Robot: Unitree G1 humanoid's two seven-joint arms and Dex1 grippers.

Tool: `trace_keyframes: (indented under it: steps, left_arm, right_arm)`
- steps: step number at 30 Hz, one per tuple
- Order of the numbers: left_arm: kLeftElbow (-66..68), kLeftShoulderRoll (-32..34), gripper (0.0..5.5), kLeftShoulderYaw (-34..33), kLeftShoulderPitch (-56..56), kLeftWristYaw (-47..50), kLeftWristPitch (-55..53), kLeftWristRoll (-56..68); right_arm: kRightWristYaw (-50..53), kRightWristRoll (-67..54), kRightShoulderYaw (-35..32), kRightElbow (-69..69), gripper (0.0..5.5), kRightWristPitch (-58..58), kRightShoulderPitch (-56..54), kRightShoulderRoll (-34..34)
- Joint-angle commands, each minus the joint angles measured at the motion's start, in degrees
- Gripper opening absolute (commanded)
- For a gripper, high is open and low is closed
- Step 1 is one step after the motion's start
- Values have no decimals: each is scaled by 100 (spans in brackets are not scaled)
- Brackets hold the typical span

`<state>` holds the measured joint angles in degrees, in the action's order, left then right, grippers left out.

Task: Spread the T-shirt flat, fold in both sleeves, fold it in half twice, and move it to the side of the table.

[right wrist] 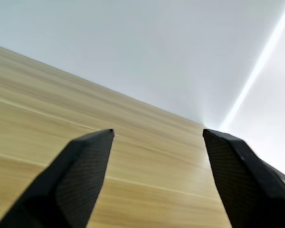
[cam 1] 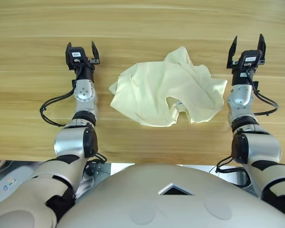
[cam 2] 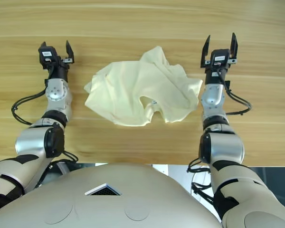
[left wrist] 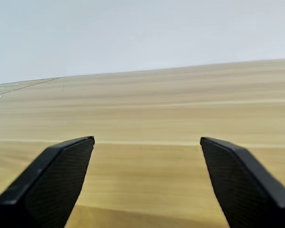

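A pale yellow T-shirt (cam 1: 164, 90) lies crumpled in a heap on the wooden table (cam 1: 142, 28), its neck opening toward the near edge. My left gripper (cam 1: 81, 47) rests over the table to the left of the shirt, open and holding nothing. My right gripper (cam 1: 247, 41) stands to the right of the shirt, close to its right edge, also open and holding nothing. In the left wrist view both black fingers (left wrist: 52, 183) frame bare wood. In the right wrist view the fingers (right wrist: 71, 180) are spread over bare wood too.
The table reaches far beyond the shirt, with bare wood at the back (cam 2: 142, 23) and on both sides. Its near edge (cam 1: 142, 161) runs just in front of my body. A black cable (cam 1: 50, 111) loops beside my left forearm.
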<state>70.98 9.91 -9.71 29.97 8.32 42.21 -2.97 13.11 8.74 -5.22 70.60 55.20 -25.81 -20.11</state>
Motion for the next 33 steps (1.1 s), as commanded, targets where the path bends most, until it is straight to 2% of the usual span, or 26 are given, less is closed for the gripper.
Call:
trace_keyframes:
  steps: [1,4,7,13,16,24,33]
  left_arm:
    - [-373,-76,415,297,-30,532,297,-423]
    - [-1053,-102,415,452,-374,-142,822,-238]
    - [-1518,-144,415,428,-650,-631,880,105]
    - [-712,-255,415,287,-408,-219,466,82]
    - [-566,-418,415,519,-365,229,463,-295]
    - [-294,-747,415,498,36,80,602,-197]
    - [-85,-823,415,358,412,-156,380,-28]
  right_arm:
    - [-96,-39,6,-183,345,84,204,99]
    - [-452,12,102,-526,345,371,481,-97]
    - [-581,-128,-4,-771,345,445,674,-206]
    - [-597,-668,-386,-476,345,-38,516,157]
    - [-497,-634,-373,-539,345,-101,519,318]
    - [-102,-356,-396,-669,345,-122,520,137]
    - [-341,-713,-593,-449,345,-536,-4,329]
